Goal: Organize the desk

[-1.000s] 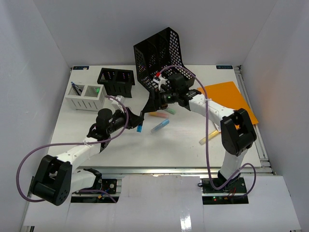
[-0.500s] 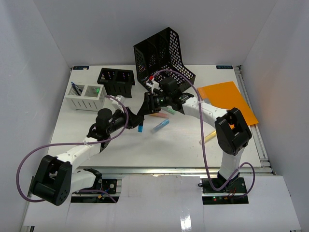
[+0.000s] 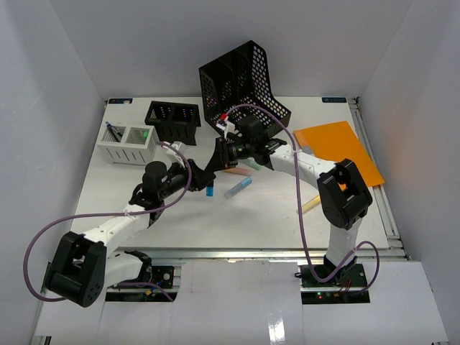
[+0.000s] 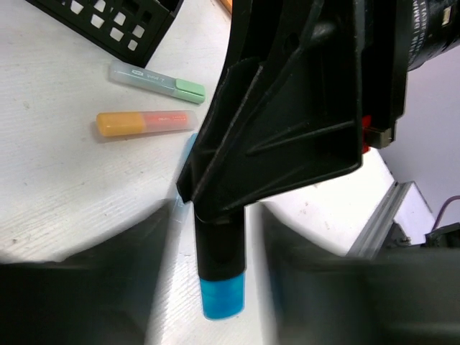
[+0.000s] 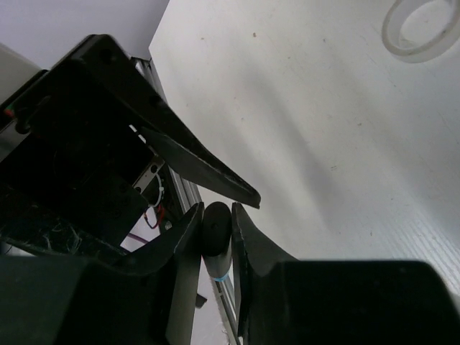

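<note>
Both pincers meet above the desk (image 3: 144, 208), flat, white, marker-strewn.

You have the two small organizers (image 3: 128, 144) at the desk's (image 3: 180, 219) far left, folder (image 3: 343, 147) far right, markers (image 3: 239, 187) between.

A robotics test cell is shown rather than a lived-in office — plain white walls (image 3: 65, 79) enclose a white bench (image 3: 237, 215) on 3 sides. 2 arms are bolted to a metal rail (image 3: 237, 253) at its near edge, and purple cables (image 3: 32, 251) are looped from their bases. Office props are laid out on the bench: a black mesh file rack (image 3: 241, 79), a white pen holder (image 3: 129, 144), an orange folder (image 3: 338, 144) and scattered highlighters (image 3: 238, 187).
</note>
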`<state>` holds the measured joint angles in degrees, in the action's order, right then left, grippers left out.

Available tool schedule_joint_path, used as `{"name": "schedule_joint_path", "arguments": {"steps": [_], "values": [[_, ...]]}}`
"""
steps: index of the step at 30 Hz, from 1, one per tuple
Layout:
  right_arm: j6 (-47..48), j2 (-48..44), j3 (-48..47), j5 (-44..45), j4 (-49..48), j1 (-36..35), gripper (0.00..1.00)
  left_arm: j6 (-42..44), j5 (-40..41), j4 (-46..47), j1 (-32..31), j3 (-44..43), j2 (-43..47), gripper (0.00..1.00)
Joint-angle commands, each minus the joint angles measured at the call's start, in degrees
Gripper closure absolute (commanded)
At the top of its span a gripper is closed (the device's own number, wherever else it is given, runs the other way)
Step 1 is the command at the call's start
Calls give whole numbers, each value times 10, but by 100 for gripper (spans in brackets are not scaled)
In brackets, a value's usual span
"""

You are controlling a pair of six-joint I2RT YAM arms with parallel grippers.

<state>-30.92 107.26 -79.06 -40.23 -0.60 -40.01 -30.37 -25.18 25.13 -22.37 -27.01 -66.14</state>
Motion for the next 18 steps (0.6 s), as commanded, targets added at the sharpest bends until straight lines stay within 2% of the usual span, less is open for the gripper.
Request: {"name": "schedule_joint_path", "arguments": {"steps": [1, 2, 4, 8, 10, 14, 16, 18], "values": [[27, -9, -56, -51, -27, -8, 92, 19, 9, -50, -1, -26, 49, 14], [35, -4, -69, -53, -24, -8, 92, 25, 13, -71, -1, -28, 63, 8], [67, 12, -110, -51, -7, -8, 92, 42, 33, -115, -1, -32, 102, 4], [180, 55, -228, -15, 53, -13, 92, 69, 90, -229, -1, -72, 212, 2], [259, 91, -277, 17, 81, -20, 92, 67, 122, -291, -1, -91, 255, 2], [348, 175, -422, 55, 105, -35, 92, 52, 210, -371, -1, -122, 350, 2], [356, 216, -523, 72, 92, -45, 92, 47, 250, -402, -1, -139, 383, 2], [361, 258, -572, 99, 36, -55, 92, 45, 296, -422, -1, -155, 399, 2]]}}
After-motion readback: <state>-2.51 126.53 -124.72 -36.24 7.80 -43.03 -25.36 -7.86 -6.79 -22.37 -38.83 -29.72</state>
